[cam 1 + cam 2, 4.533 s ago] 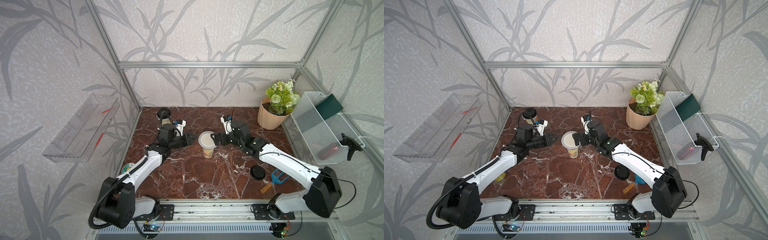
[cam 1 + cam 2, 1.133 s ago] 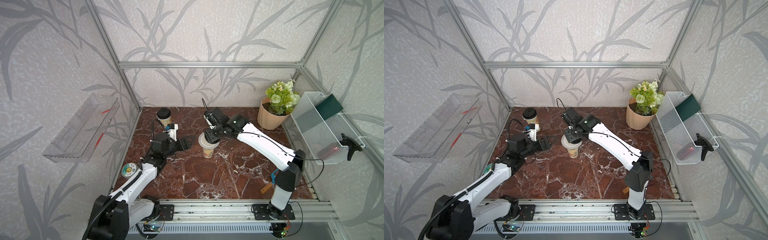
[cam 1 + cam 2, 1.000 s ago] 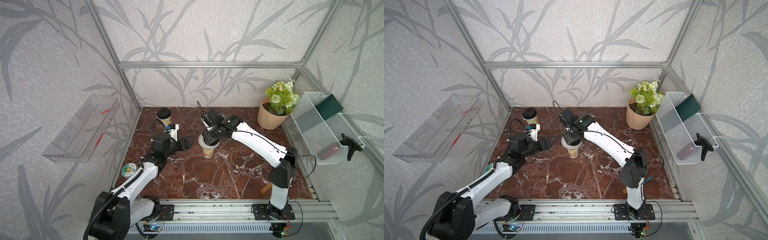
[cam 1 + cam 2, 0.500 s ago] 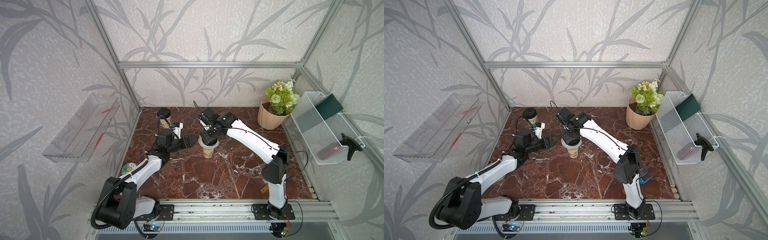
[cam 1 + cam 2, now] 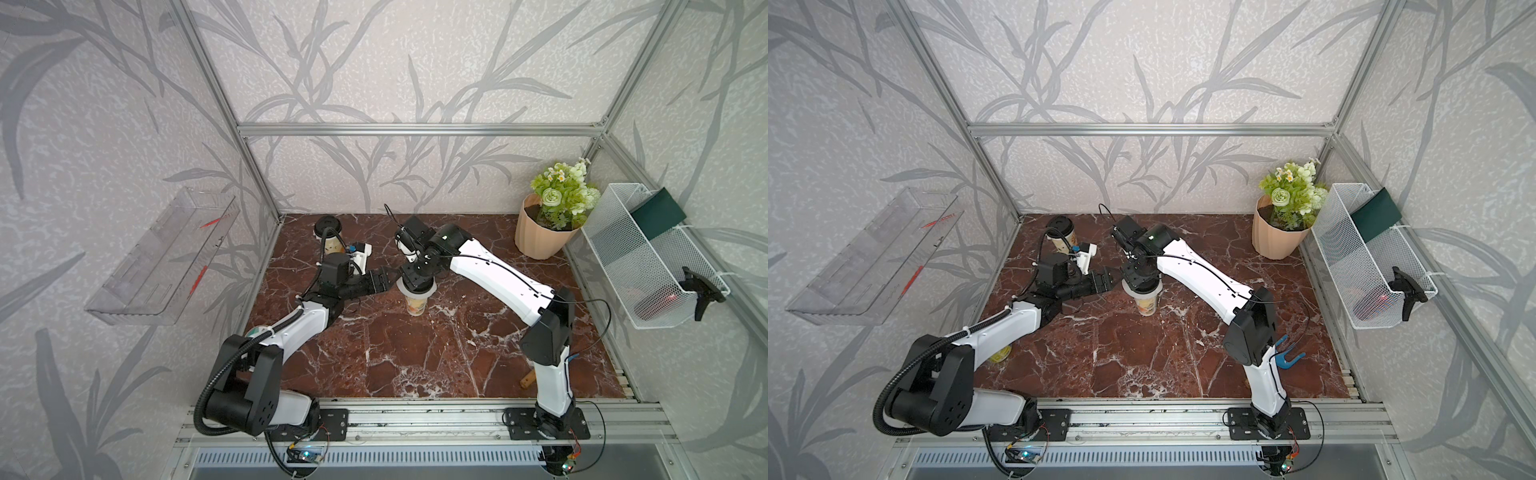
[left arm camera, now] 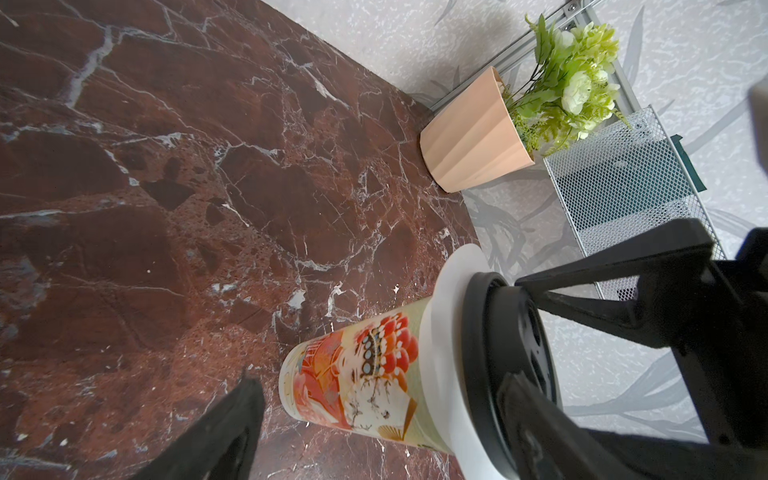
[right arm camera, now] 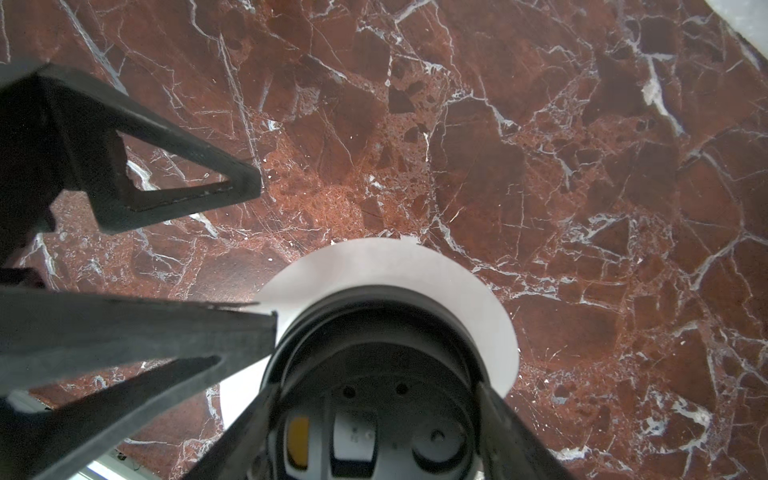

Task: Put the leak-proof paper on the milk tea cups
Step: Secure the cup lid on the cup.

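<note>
A translucent whitish round paper disc (image 7: pixel 399 266) covered the tall printed white paper cup (image 6: pixel 357 374), mid red-brown marble worktop (image 5: pixel 415 353), under a black round plastic lid (image 6: pixel 507 365) clamped by the right tool (image 5: pixel 417 277); the left tool (image 5: pixel 382 282) gaped wide beside it.

I see my right gripper (image 7: pixel 376 390) clamped on the black lid (image 7: pixel 374 340), one finger on either side of it. The leak-proof paper (image 7: pixel 395 270) lies directly under the lid, its white rim showing past the lid's far side. The left gripper (image 7: pixel 264 257) stands spread wide beside the lid. Its nearer fingertip reaches the paper's edge right by the lid, and the other hangs well clear over the marble table (image 7: pixel 540 145).
</note>
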`<act>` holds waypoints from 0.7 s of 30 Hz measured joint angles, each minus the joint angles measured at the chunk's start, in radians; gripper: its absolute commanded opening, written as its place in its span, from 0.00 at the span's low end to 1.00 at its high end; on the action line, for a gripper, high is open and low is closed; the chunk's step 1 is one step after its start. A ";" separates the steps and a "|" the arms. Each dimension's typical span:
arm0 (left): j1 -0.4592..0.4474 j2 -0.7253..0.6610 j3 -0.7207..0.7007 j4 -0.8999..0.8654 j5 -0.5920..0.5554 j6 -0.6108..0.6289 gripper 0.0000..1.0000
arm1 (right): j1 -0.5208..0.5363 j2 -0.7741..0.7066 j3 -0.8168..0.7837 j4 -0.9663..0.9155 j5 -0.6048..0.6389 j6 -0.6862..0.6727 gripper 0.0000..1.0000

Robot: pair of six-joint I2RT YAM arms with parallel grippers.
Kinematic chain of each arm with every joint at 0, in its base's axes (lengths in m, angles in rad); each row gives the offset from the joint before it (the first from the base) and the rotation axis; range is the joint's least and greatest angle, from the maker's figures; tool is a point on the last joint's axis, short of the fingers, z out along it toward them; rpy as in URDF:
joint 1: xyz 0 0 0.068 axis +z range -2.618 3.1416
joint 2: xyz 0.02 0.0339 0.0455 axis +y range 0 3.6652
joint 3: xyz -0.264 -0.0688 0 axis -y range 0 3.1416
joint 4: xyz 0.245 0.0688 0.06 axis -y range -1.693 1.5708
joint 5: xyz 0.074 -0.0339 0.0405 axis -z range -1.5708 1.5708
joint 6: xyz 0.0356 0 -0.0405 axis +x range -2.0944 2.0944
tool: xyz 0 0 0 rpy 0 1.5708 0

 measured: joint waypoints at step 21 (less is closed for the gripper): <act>-0.007 0.089 0.084 -0.002 0.041 0.045 0.86 | -0.015 -0.084 -0.180 0.171 -0.031 -0.005 0.63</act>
